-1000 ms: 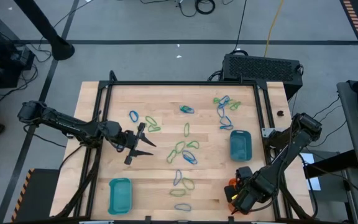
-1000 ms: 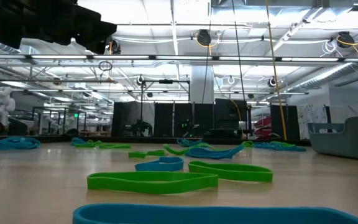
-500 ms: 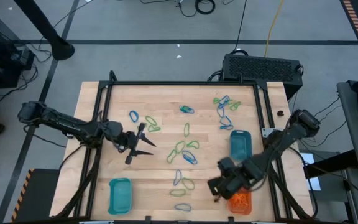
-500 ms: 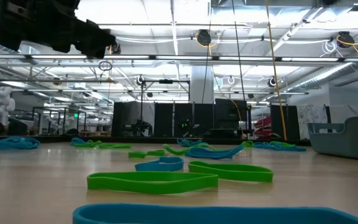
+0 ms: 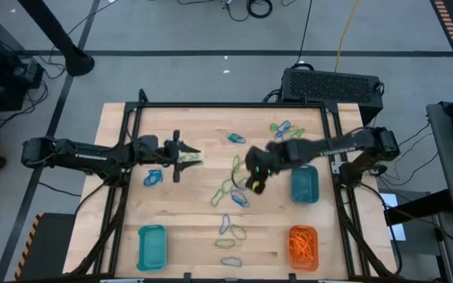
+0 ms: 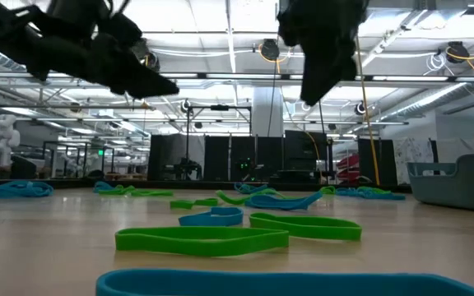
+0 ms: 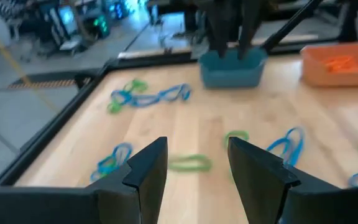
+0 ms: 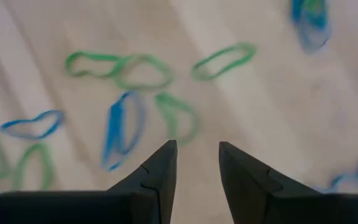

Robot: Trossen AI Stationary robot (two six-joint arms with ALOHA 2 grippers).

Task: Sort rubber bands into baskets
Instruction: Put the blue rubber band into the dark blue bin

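Overhead, right pincer [image 5: 255, 182] out over the middle of the pale wooden bench [image 5: 203, 236], fingers apart and empty, thin green and blue rubber loops [image 8: 124, 130] lying flat directly beneath and just ahead of the tips. Beside that pincer, toward the right arm's base, teal rounded plastic basket [image 5: 304, 183]; well off toward the near bench edge, orange plastic basket [image 5: 304, 244] holding orange bands. Across the bench, left pincer [image 5: 176, 154] hovering above the wood with fingers spread, nothing clamped, a green loop [image 7: 189, 163] and blue loops [image 7: 286, 144] lying ahead of its tips. Second teal basket [image 5: 152, 245] well off to that pincer's side, at the near bench corner. More green and blue bands [image 5: 283, 132] scattered near the far edge.
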